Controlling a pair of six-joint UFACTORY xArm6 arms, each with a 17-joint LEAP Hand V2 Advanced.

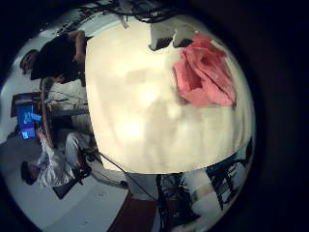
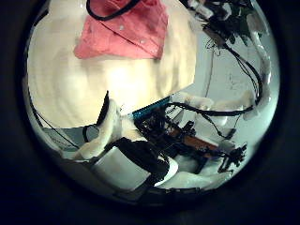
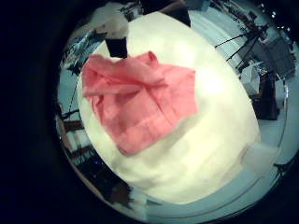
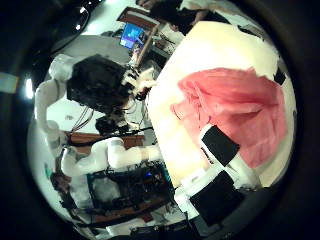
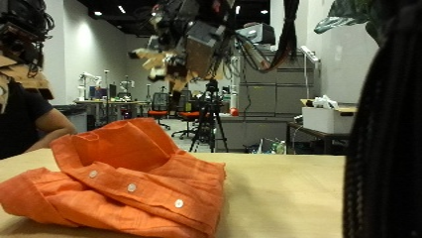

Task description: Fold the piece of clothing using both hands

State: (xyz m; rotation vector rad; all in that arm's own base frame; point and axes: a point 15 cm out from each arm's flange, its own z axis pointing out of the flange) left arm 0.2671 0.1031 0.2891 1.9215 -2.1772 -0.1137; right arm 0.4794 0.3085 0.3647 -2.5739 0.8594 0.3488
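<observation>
— Where's the shirt (image 5: 119, 183) right now?

— Lying crumpled on the pale surface (image 5: 303, 198), an orange heap with a row of small buttons showing along one folded edge. Nothing of mine touches it.

— And your hands?

— One hand (image 5: 178, 45) hangs high above the surface, well clear of the cloth; I can't say whether it's my left or right, nor whether its fingers are spread or curled. From my palms, the shirt (image 3: 140, 98) sits toward one end of the surface (image 3: 206, 140).

The shirt (image 5: 119, 183) lies crumpled on the table (image 5: 317, 198).
</observation>
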